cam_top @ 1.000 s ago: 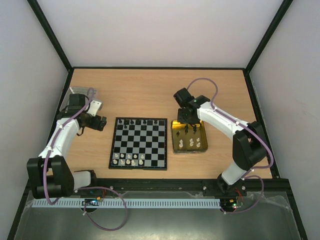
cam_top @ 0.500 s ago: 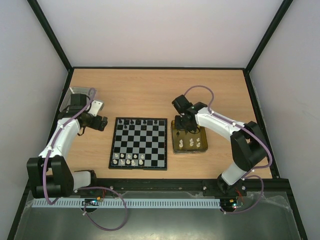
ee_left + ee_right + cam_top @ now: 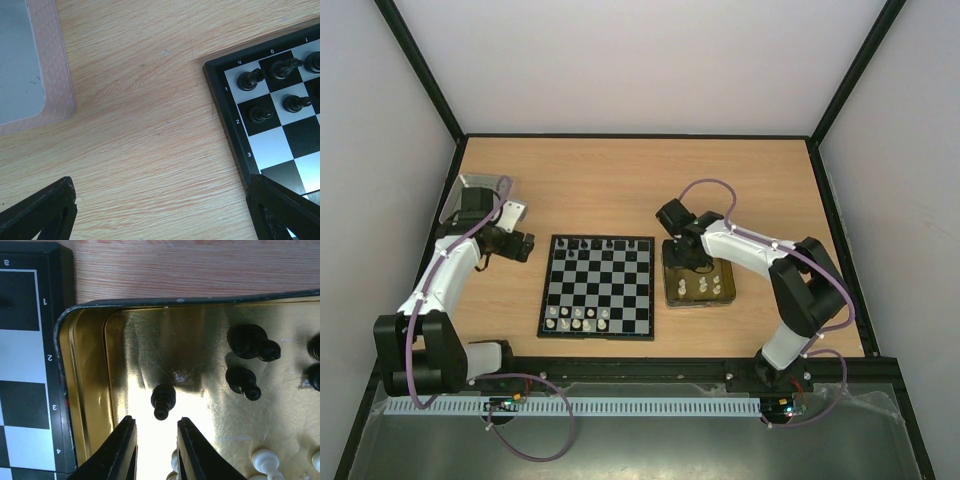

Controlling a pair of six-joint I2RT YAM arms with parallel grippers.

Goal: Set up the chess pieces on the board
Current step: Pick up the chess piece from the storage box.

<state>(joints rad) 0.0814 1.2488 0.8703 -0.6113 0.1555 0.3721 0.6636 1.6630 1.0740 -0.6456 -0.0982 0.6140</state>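
Clearance check: tray, board, left side of table.
Right gripper point(image 3: 156, 426) sits low in the gold tray point(image 3: 82, 390), jaws narrowly apart. A black pawn point(image 3: 163, 400) stands just far of the gap. The tray's left wall is close by, black pieces point(image 3: 250, 342) crowd the right and white pieces point(image 3: 265, 460) the near right. On the board point(image 3: 597, 286) the middle rows are open. Left gripper point(image 3: 160, 215), jaws wide, hangs over bare wood between the grey lid point(image 3: 20, 60) and the board corner.

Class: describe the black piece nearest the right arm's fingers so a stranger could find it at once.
Right of the board lies a gold tray. On its board side sits one black pawn, alone, apart from the other black pieces.
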